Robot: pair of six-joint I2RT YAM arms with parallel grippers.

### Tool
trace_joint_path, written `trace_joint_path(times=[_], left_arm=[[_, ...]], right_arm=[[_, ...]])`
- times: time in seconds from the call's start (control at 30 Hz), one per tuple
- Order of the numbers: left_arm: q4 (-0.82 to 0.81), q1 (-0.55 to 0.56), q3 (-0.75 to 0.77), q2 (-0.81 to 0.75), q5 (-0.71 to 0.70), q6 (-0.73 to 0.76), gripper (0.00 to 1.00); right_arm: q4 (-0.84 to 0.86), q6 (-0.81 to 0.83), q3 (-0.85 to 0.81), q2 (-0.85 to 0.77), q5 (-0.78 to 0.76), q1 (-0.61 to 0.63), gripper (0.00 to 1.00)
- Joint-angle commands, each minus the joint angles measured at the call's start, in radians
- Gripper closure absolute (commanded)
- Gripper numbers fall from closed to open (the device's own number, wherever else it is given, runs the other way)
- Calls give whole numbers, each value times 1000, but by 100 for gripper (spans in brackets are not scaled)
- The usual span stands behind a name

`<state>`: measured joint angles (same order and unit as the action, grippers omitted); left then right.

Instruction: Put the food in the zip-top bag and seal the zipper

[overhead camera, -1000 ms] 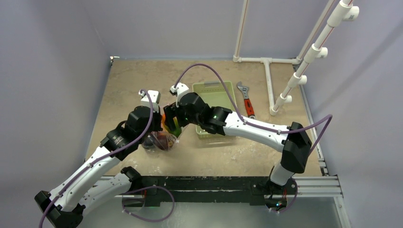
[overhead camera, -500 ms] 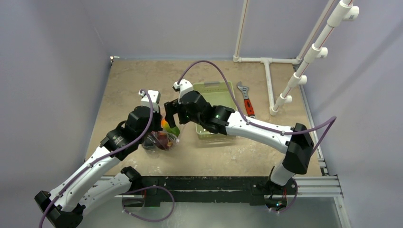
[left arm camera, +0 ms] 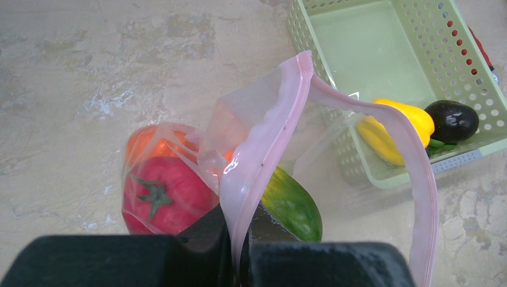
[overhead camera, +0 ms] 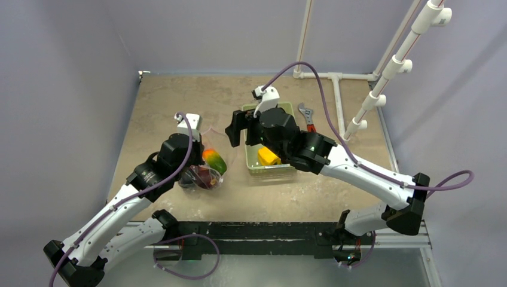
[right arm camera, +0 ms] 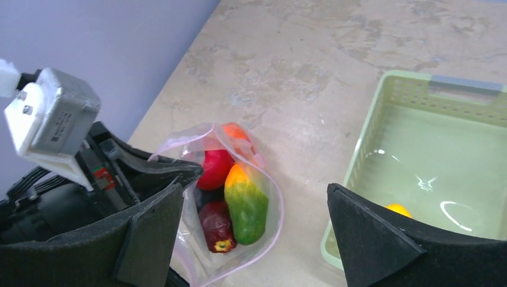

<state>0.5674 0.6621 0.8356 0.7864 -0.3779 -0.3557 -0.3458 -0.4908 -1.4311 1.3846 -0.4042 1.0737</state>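
Note:
The zip-top bag [right arm camera: 270, 206] lies open on the table, holding a red tomato [left arm camera: 161, 194], an orange [left arm camera: 143, 140], a dark plum [right arm camera: 216, 227] and a green-and-orange piece [right arm camera: 245, 206]. My left gripper [left arm camera: 239, 254] is shut on the pink zipper [left arm camera: 263, 143], holding one side of the mouth up. My right gripper [right arm camera: 256, 197] hangs open and empty above the table between the bag and the basket [overhead camera: 270, 113]. A yellow pepper [left arm camera: 394, 128] and a dark purple eggplant [left arm camera: 451, 119] lie in the basket's near end.
The light green slotted basket [right arm camera: 359, 155] stands just right of the bag. A red-handled wrench [overhead camera: 309, 122] lies beyond it, with a white pipe frame [overhead camera: 338, 89] at the back right. The purple wall [right arm camera: 107, 36] is close on the left.
My right gripper has pulled back from the bag's mouth toward the basket, its jaws spread wide. The green piece it was over now lies in the bag. The left arm has not moved.

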Motion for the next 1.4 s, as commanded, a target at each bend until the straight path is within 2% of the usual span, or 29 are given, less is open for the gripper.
trace_joint_path(times=[0.0,0.2,0.43,0.63,0.97,1.37], left_arm=[[-27,-3,-4,0,-6,2,100],[-26,-3,-4,4,-7,4,100],[-27,-3,-3,10,-5,4,100],[-28,-2,-3,10,-3,4,100],[-27,-2,-4,3,-3,4,100],[-25,-3,-3,-4,-8,4,100]], right_arm=[[-119,-56,29,-13,-93,-17,8],[-219,-87,80,3,-51,-106,8],[-227,-77,168,32,31,-176,7],[-192,-51,196,89,73,-207,1],[-99,8,225,194,121,-291,1],[-39,52,277,298,182,-325,1]])
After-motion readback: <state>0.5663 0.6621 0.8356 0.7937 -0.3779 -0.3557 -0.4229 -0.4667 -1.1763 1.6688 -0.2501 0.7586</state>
